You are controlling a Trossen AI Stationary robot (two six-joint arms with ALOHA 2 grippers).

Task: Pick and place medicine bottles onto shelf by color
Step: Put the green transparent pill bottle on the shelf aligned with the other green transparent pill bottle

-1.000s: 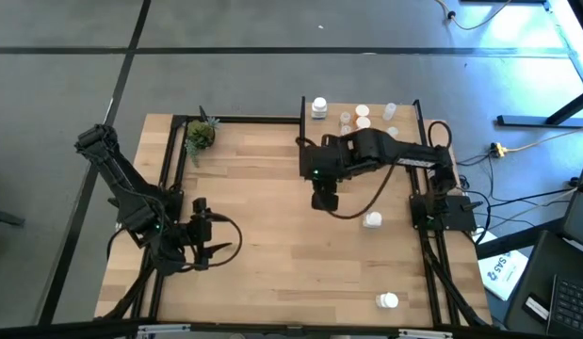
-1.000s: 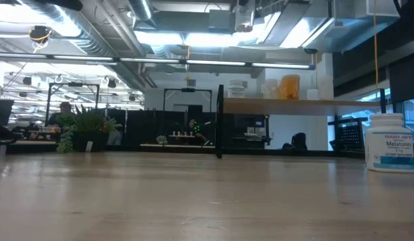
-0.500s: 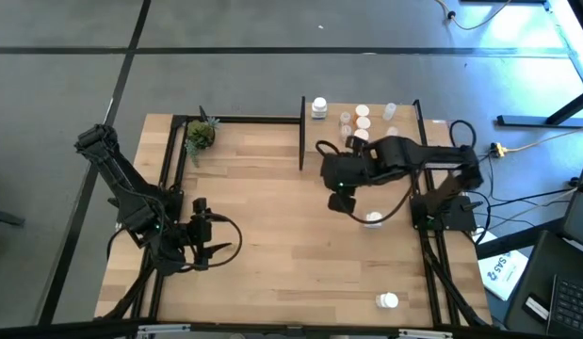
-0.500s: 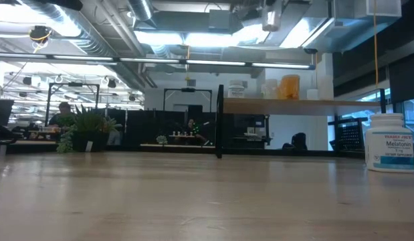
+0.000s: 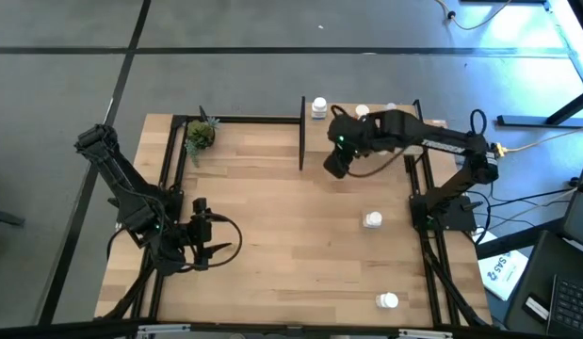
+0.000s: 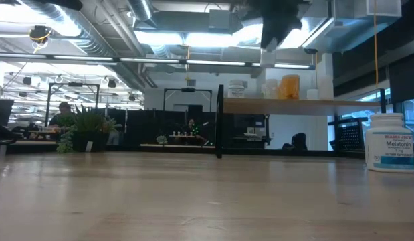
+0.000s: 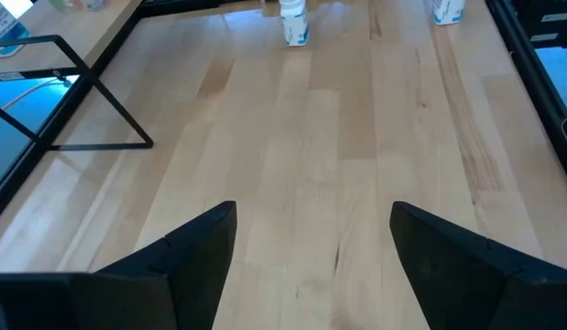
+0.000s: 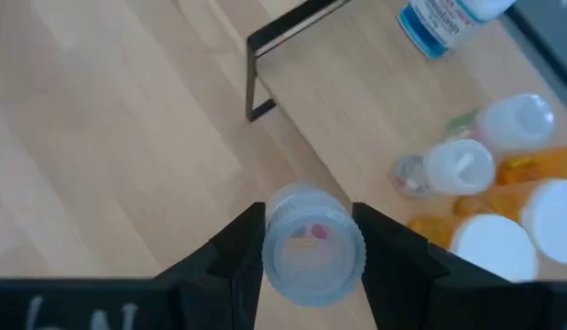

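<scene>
My right gripper [image 5: 335, 166] hangs by the shelf's [image 5: 404, 127] left part, shut on a clear pill bottle [image 8: 306, 246]. It shows dark at the top of the low view [image 6: 277, 23], above the shelf board [image 6: 273, 105]. Several white, clear and orange bottles stand on the shelf [image 8: 462, 165]. Two white bottles stand on the table [image 5: 372, 220] [image 5: 389, 301]. One of them shows large in the low view [image 6: 390, 142]. My left gripper [image 5: 212, 247] waits open and empty at the near left. My right gripper pinches the clear bottle's round side wall [image 8: 269, 240] between its two fingers. The fingers come from above, pointing down, and the bottle's end faces the wrist camera. The bottle is lifted clear, above the tabletop beside the shelf's edge.
A small green plant [image 5: 200, 135] stands at the table's far left corner. Black posts [image 5: 301, 132] and rails frame the shelf and the table's sides. Bare wood lies across the table's middle [image 5: 272, 217].
My right gripper has gone from the table's middle a little toward the right edge, then toward the far edge and the shelf. It now shows at the top of the low view, above the shelf board.
</scene>
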